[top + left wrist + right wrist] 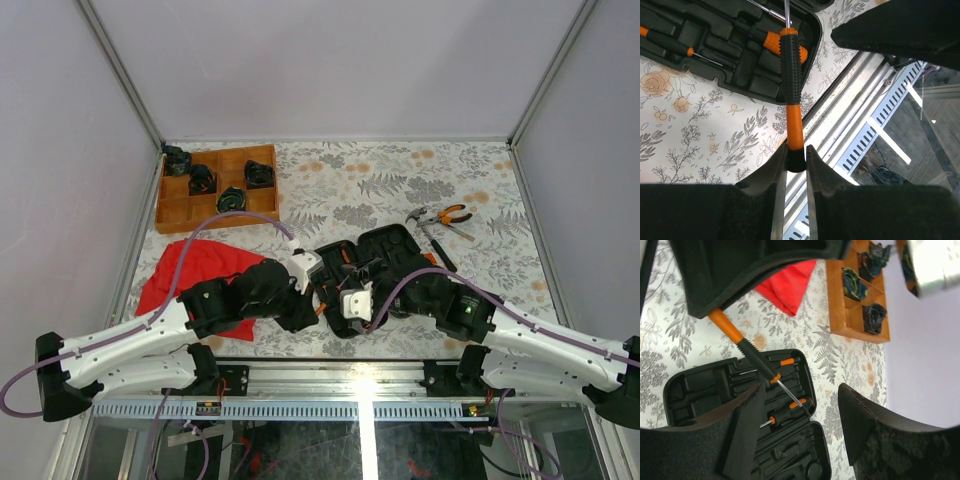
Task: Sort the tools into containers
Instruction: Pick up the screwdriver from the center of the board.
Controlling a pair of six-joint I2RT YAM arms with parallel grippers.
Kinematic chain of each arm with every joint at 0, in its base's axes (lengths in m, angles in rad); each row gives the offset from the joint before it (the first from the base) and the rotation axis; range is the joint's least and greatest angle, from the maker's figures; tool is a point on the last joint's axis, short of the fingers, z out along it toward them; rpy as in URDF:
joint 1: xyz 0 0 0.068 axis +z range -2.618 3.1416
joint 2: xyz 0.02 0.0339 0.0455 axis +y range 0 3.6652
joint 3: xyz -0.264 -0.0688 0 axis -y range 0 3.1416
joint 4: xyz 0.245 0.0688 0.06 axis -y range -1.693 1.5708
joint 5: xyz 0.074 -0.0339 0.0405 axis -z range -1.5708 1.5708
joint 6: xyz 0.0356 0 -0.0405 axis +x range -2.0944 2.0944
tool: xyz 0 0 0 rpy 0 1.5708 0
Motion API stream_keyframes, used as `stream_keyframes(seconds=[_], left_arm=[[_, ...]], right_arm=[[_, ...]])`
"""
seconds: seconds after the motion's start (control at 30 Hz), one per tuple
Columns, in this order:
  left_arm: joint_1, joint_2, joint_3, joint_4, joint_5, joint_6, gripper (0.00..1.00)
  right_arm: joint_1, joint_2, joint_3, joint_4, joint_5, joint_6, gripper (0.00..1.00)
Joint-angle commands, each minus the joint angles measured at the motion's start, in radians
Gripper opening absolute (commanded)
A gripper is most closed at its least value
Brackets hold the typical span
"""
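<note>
The black tool case [395, 245] lies open at the table's near middle. My left gripper [796, 160] is shut on the butt end of an orange-and-black screwdriver [791, 90], whose metal shaft reaches out over the case's moulded slots [715, 70]. In the right wrist view the same screwdriver [747, 352] slants down, its tip close to a second screwdriver [790, 412] lying in a slot. A slimmer screwdriver [670, 44] rests in another slot. My right gripper [802, 415] hovers open above the case [790, 455], holding nothing. Orange-handled pliers [452, 213] lie on the table at the right.
A hammer [432, 235] lies beside the pliers. A compartmented wooden tray [218, 187] with dark items stands at the back left. A red cloth [195, 275] lies under the left arm. The table's metal front rail [865, 125] runs just beneath the left gripper.
</note>
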Motion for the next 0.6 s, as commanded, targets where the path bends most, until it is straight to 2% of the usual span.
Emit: stream_keyframes(seconds=[0.0,0.37,0.47,0.57], left_arm=[[-0.004,0.01,-0.007,0.035,0.035,0.022,0.01],[-0.003,0.033,-0.013,0.049,0.088,0.038,0.0],[-0.004,0.035,-0.015,0.051,0.094,0.04,0.0],[-0.004,0.037,-0.015,0.052,0.1,0.041,0.0]], right_arm=[[0.019,0.035,0.084,-0.107,-0.066,-0.143,0.66],[0.04,0.166,0.144,-0.217,-0.119,-0.244,0.64],[0.043,0.188,0.133,-0.217,-0.118,-0.253,0.59],[0.042,0.202,0.126,-0.205,-0.123,-0.252,0.46]])
